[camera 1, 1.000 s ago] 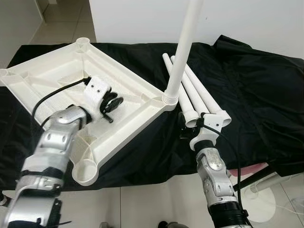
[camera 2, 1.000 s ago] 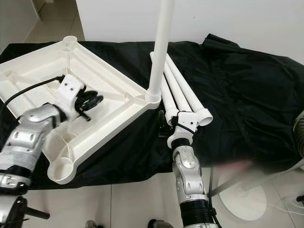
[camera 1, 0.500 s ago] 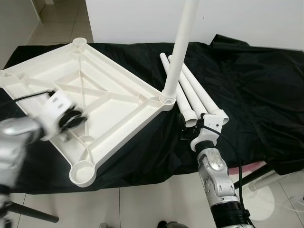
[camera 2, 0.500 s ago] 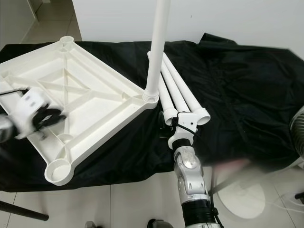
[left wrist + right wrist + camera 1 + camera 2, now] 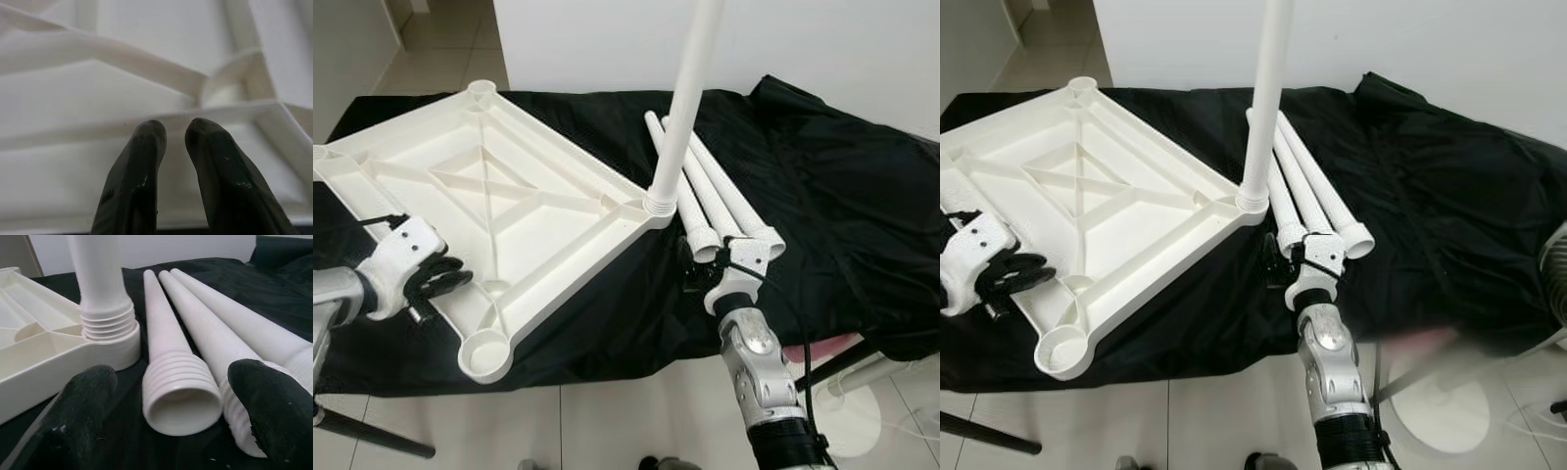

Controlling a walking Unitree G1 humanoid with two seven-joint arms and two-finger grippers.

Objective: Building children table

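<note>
Black cloth (image 5: 822, 186) covers the bench. White tabletop (image 5: 499, 206) lies upside down on the bench's left half, ribs up, its near corner socket overhanging the front edge. One leg (image 5: 683, 108) stands upright, screwed into the tabletop's right corner socket. Three loose legs (image 5: 710, 191) lie side by side on the cloth just right of that corner, threaded ends toward the front edge. Left gripper (image 5: 172, 134) at the tabletop's near-left rim, fingers almost closed, nothing between them. Right gripper (image 5: 171, 396) at the front edge, fingers spread wide either side of the leftmost loose leg's open end, not touching it.
</note>
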